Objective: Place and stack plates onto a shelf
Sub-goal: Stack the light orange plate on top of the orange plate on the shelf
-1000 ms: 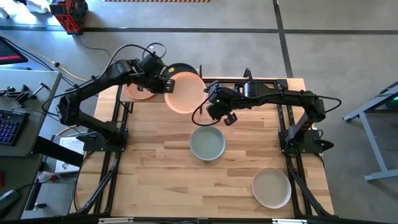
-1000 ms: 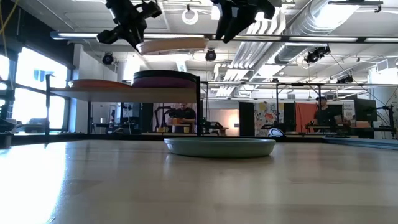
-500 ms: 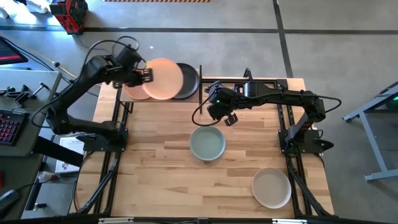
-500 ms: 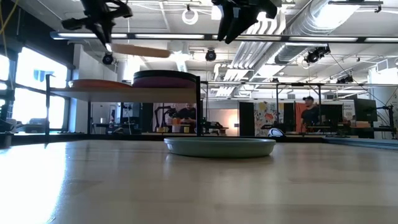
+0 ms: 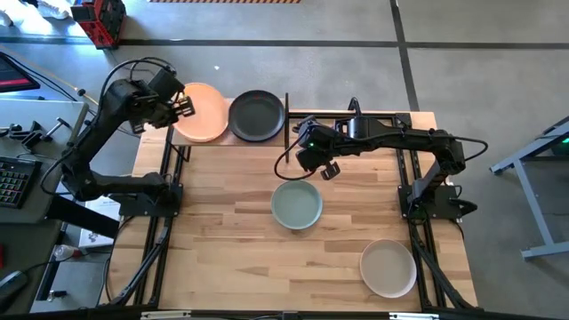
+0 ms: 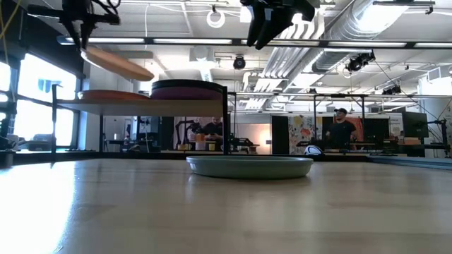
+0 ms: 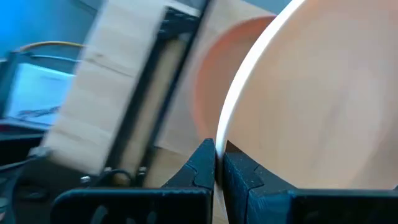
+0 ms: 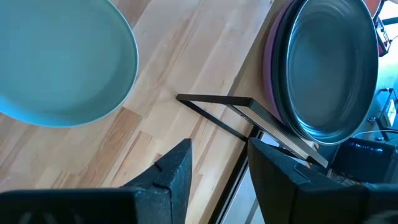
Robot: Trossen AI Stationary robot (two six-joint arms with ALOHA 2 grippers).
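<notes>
The shelf [image 5: 233, 140] carries a dark plate stack [image 5: 256, 116]. The left end effector [image 5: 175, 106], clamped on a peach plate [image 5: 203, 112], has swung leftward; the right end effector [image 5: 322, 167] hovers apart.

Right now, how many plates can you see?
6: peach plate in left tool, second peach on shelf, dark plate over purple plate, green plate and beige plate on table. Stacks may hide more.
</notes>
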